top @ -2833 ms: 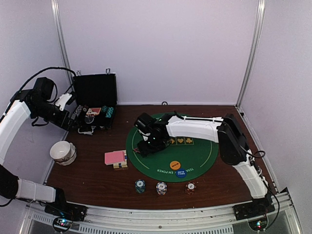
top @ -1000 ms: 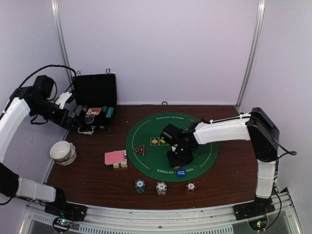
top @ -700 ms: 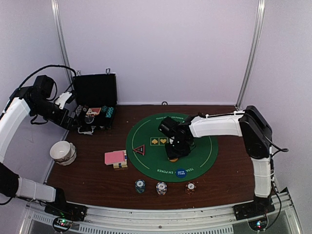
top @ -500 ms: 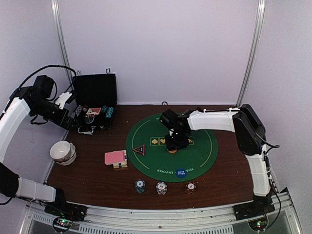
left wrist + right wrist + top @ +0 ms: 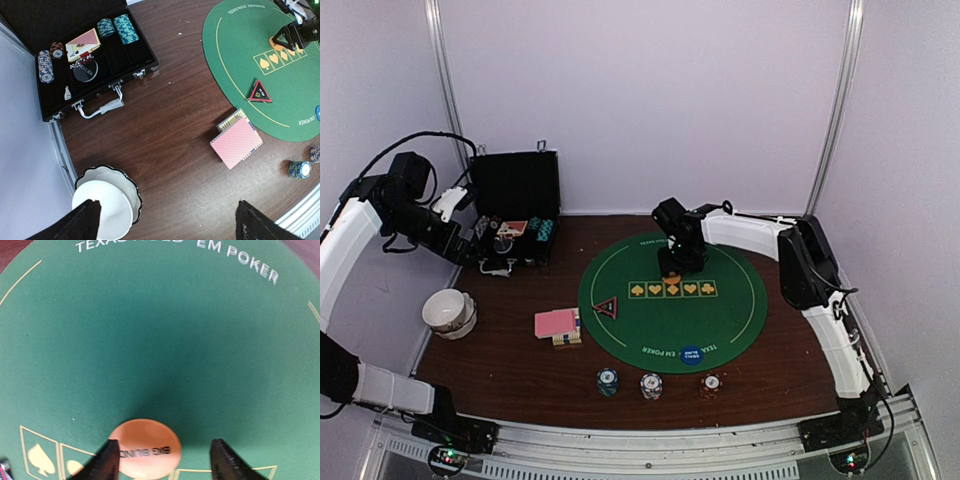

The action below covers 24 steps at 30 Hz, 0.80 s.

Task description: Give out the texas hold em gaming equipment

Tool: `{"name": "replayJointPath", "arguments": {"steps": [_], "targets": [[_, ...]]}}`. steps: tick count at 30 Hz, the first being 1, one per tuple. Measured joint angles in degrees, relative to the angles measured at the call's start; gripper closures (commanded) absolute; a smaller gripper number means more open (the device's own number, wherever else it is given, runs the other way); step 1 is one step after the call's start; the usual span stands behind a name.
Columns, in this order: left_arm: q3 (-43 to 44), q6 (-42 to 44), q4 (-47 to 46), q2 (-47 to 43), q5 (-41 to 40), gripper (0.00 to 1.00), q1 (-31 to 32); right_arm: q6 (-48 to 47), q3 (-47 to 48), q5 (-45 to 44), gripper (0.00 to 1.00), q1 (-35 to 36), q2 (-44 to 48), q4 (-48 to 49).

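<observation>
Sitting along the near table edge: three poker chip stacks (image 5: 651, 385). Blue disc (image 5: 691, 353), card deck (image 5: 557, 324) and triangle marker (image 5: 608, 307) are lying placed. Right gripper (image 5: 164, 442) is straddling the orange Big Blind disc (image 5: 145, 449) on the green mat (image 5: 730, 315), jaws apart, not gripping. Left gripper (image 5: 167, 207) is hanging wide open, empty. Spare chips (image 5: 120, 28) are waiting in the black case (image 5: 30, 20); task is looking partway done.

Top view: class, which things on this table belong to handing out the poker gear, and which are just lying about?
Belongs to the job: playing cards, teal chips, blue-white chips, brown-red chips, orange disc, blue disc, triangle marker.
Just lying about: black case, white bowl.
</observation>
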<state>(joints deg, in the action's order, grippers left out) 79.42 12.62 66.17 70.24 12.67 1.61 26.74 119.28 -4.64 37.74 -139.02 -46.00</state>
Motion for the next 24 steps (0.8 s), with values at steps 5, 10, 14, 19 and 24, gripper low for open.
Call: {"name": "replayJointPath", "arguments": {"steps": [5, 10, 14, 19, 24], "targets": [[0.00, 0.09, 0.11, 0.28, -0.15, 0.02, 0.00, -1.20, -0.39, -0.81, 0.26, -0.50, 0.72, -0.22], [0.00, 0.20, 0.17, 0.26, -0.39, 0.02, 0.00, -1.09, -10.67, 0.57, 0.32, -0.11, 6.38, 3.61], [0.00, 0.24, 0.37, 0.26, -0.46, 0.02, 0.00, -0.39, -15.98, 2.38, 0.35, 0.28, 8.57, 6.62], [0.00, 0.31, 0.42, 0.26, -0.46, 0.02, 0.00, 0.33, -17.25, 3.06, 0.42, 0.44, 8.59, 8.61], [0.00, 0.33, 0.46, 0.28, -0.46, 0.03, 0.00, 0.61, -16.11, 3.39, 0.53, 0.37, 7.96, 8.83]]}}
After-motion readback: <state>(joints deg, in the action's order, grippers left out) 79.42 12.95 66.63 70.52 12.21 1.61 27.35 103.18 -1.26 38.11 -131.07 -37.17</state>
